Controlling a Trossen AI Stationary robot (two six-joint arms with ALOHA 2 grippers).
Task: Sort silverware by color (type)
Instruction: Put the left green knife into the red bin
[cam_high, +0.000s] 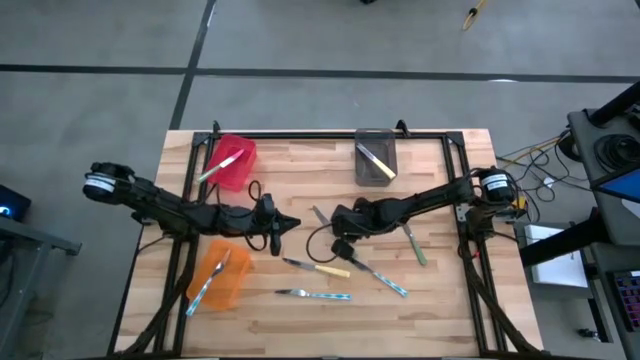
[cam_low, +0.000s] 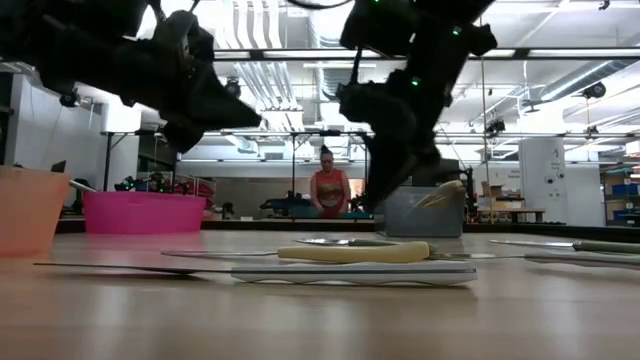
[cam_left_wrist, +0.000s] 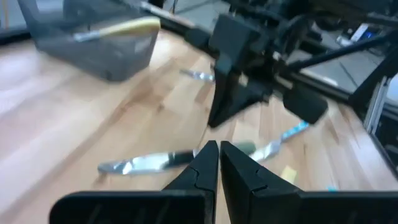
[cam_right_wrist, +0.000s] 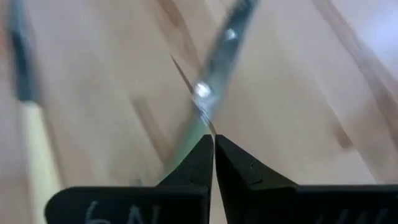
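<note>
- The wooden bench (cam_high: 300, 170) filled the middle of the high view, framed by a black rail along its upper edge and both sides; grey floor lay beyond it at the top, left and right.
- The barest stretch of bench was the upper centre, between the red bin (cam_high: 234, 163) at the upper left and the grey bin (cam_high: 375, 158) at the upper centre-right; the lower right corner also lay open.
- An orange bin (cam_high: 220, 275) lay at the lower left, close to the left rail, with a blue-handled knife (cam_high: 205, 288) in it.
- The left arm reached in from the left edge; the left hand (cam_high: 290, 223) hung at mid-frame with its fingers pressed together and nothing between them.
- The right arm came in from the right edge; the right hand (cam_high: 322, 217) sat just right of the left hand, fingers pressed together, empty.
- Loose silverware lay below and right of both hands: a yellow-handled knife (cam_high: 318, 267) just below them, a blue-handled one (cam_high: 318, 295) nearer the lower edge, another blue one (cam_high: 385, 280) to the lower right.
- A green-handled knife (cam_high: 414, 245) lay under the right arm, toward the right rail.
- In the right wrist view a knife blade (cam_right_wrist: 214, 62) lay just ahead of the closed fingertips.
- In the low view a person (cam_low: 330, 188) stood far behind the bench.
</note>
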